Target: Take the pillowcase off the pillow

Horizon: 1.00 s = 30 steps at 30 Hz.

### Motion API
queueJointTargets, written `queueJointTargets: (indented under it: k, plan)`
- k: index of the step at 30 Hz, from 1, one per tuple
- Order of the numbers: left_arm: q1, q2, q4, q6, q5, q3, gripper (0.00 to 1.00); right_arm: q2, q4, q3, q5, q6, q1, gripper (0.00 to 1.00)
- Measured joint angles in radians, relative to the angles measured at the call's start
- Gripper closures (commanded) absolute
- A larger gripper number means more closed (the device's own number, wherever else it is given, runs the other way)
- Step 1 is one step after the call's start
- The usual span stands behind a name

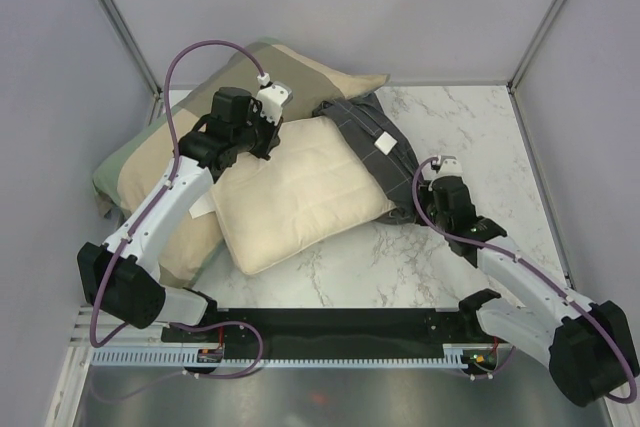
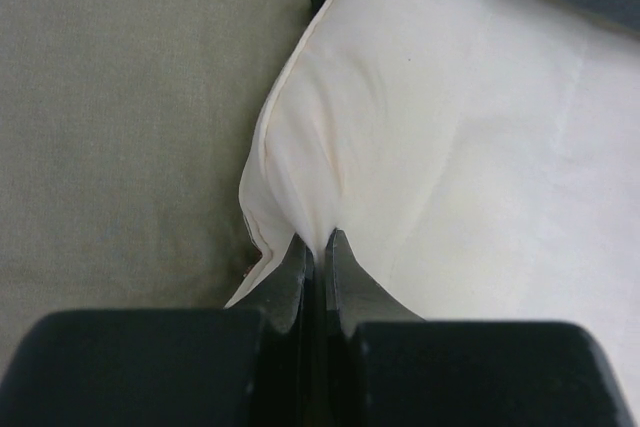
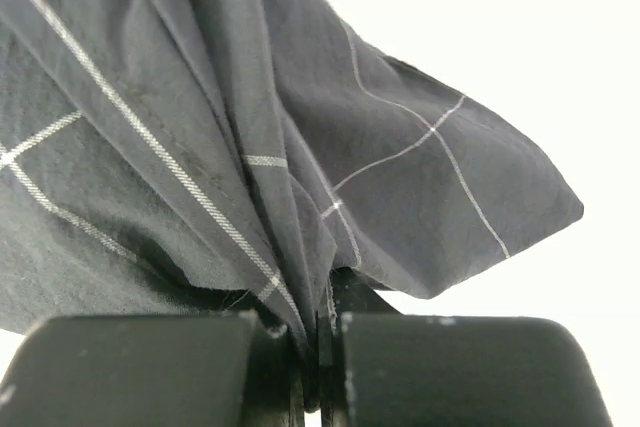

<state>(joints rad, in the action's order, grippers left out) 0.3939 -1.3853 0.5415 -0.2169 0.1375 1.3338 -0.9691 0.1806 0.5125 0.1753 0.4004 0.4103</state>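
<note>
Farther from me, the left gripper (image 2: 318, 247) is clamped on the ten-o'clock corner of the pillow (image 1: 300, 192), while the pillowcase (image 1: 365, 127) bunched along its three-o'clock edge is pinched in the right gripper (image 3: 322, 302), so the stripping looks nearly done, needing a steady pull toward four o'clock.

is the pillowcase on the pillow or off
Mostly off: the pillowcase lies bunched at the right edge of the pillow, its top bare. Fully free: cannot tell.

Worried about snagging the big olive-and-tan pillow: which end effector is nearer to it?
Left. The left end effector pinches a corner of the cream pillow right beside the olive-and-tan pillow. The right end effector grips the pillowcase on the far side of the cream pillow.
</note>
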Motion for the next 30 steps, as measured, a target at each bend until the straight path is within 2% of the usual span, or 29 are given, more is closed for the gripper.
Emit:
queueJointTargets:
  k: [3, 4, 6, 7, 8, 10, 16, 21, 26, 30]
  plan:
    - [0.001, 0.0, 0.0, 0.0, 0.008, 0.0, 0.98, -0.033, -0.002, 0.001, -0.039, -0.006, -0.003, 1.0]
    - [0.003, 0.0, 0.0, 0.0, 0.011, 0.0, 0.9, -0.048, -0.003, 0.001, -0.056, -0.006, -0.004, 1.0]
    - [0.027, 0.0, 0.0, -0.002, 0.01, 0.0, 0.66, -0.08, -0.012, 0.001, -0.092, -0.005, -0.006, 1.0]
    - [0.04, 0.0, -0.003, -0.003, 0.005, 0.0, 0.33, -0.092, -0.016, 0.001, -0.101, -0.005, -0.007, 1.0]
    - [0.064, 0.0, -0.008, -0.016, -0.006, 0.0, 0.22, -0.108, -0.022, 0.001, -0.116, -0.005, -0.009, 1.0]
    - [0.128, 0.0, -0.035, -0.02, -0.014, 0.0, 0.12, -0.139, -0.032, 0.001, -0.131, -0.005, -0.011, 1.0]
    - [0.4, 0.001, -0.104, -0.051, -0.068, -0.016, 0.03, -0.184, -0.068, 0.002, -0.191, 0.005, -0.022, 1.0]
    - [0.601, -0.022, -0.15, -0.098, -0.162, -0.077, 0.03, -0.187, -0.065, 0.016, -0.214, 0.019, -0.023, 1.0]
    - [0.727, -0.146, -0.183, -0.125, -0.274, -0.093, 0.03, -0.187, -0.038, 0.05, -0.217, 0.031, -0.023, 1.0]
    - [0.778, -0.223, -0.242, -0.131, -0.435, -0.158, 0.02, -0.186, -0.021, 0.073, -0.225, 0.05, -0.029, 1.0]
